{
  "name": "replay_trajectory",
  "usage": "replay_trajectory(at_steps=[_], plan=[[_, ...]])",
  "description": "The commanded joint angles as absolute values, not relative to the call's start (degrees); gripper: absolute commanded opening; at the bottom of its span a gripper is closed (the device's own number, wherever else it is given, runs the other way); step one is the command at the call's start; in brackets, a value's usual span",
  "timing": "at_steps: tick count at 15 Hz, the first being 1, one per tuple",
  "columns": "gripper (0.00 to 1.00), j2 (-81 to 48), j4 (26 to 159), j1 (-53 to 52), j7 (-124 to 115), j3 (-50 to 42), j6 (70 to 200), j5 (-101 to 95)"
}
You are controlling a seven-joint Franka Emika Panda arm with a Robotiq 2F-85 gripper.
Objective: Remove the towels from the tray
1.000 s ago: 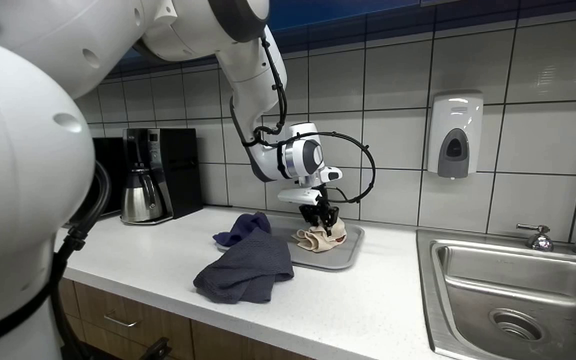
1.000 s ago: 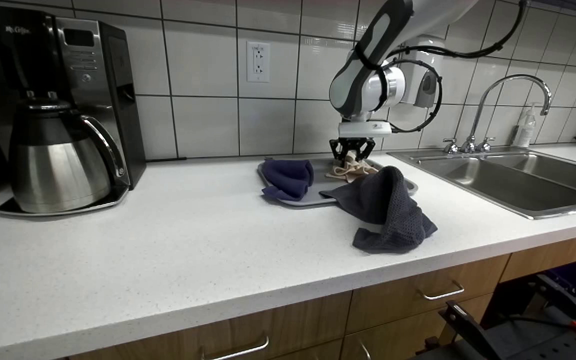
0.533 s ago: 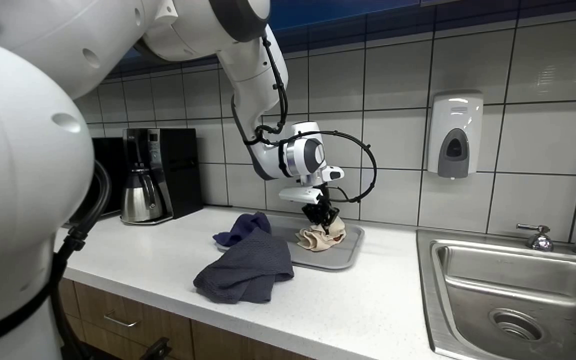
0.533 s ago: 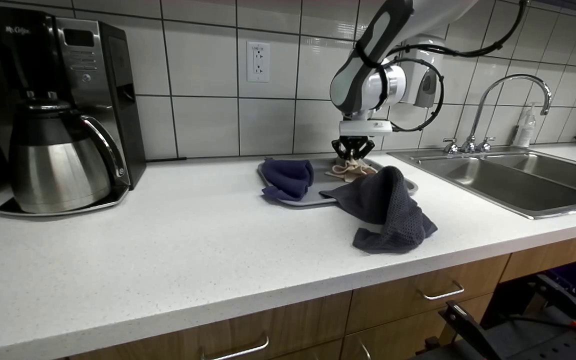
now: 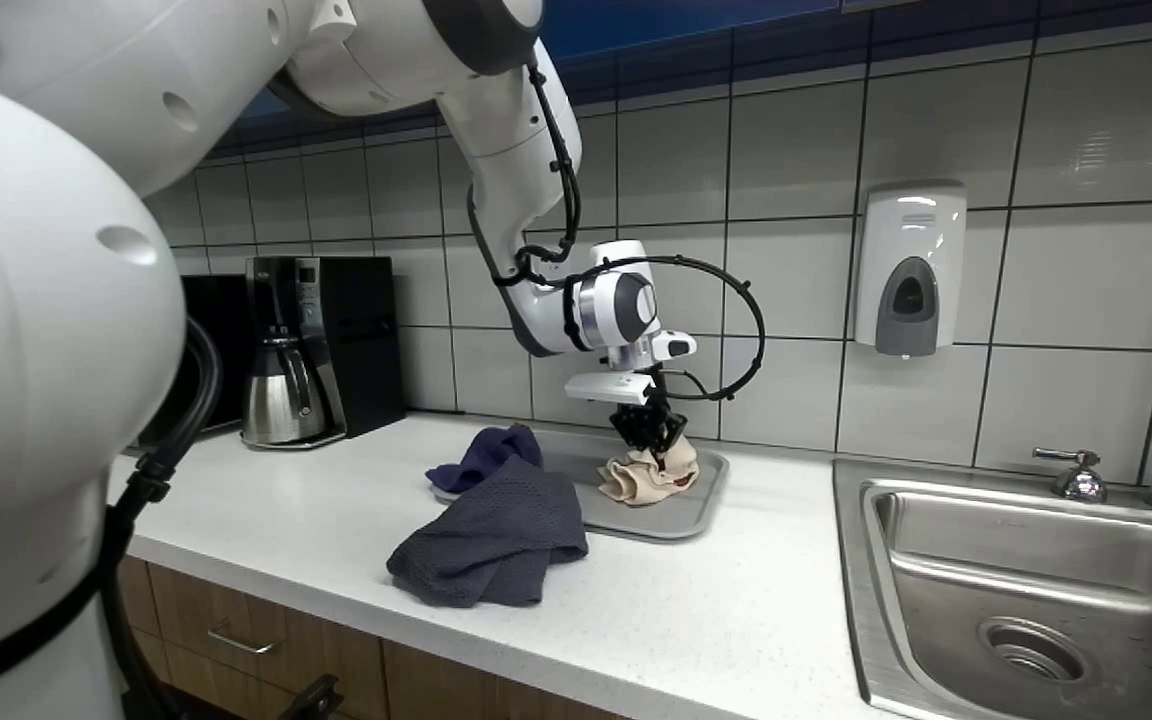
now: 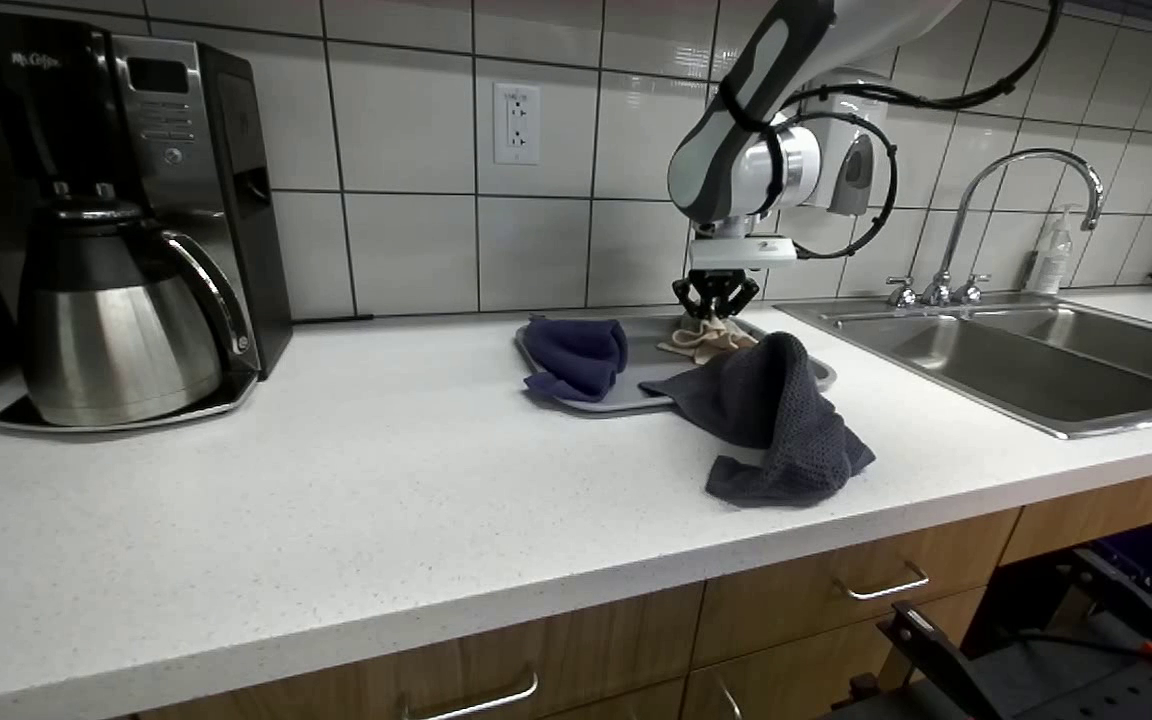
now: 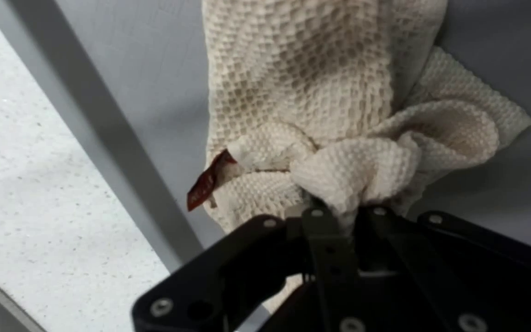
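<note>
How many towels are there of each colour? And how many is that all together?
Beige towel: 1
Navy blue towel: 1
Dark grey towel: 1
Total: 3 towels

Coffee mkr [image 6: 186,170] w/ carafe [image 6: 121,320] on ctr [image 6: 366,480]; soap disp. [image 5: 909,270] on wall [image 5: 786,290] nr sink [image 5: 986,585].
</note>
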State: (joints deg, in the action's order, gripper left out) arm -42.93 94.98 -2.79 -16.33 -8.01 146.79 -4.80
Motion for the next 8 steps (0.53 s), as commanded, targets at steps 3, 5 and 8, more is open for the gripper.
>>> replay_trajectory(at_steps=[3,5,8], plan=[[0.03,-37.1,101.4,-0.3,-12.2,-7.2,147.5,-3.7],[0.03,-35.5,103.4,0.5,-11.3,-7.0,148.2,-3.5],[0.03,-33.2,105.9,1.6,-9.9,-6.8,149.4,-2.9]])
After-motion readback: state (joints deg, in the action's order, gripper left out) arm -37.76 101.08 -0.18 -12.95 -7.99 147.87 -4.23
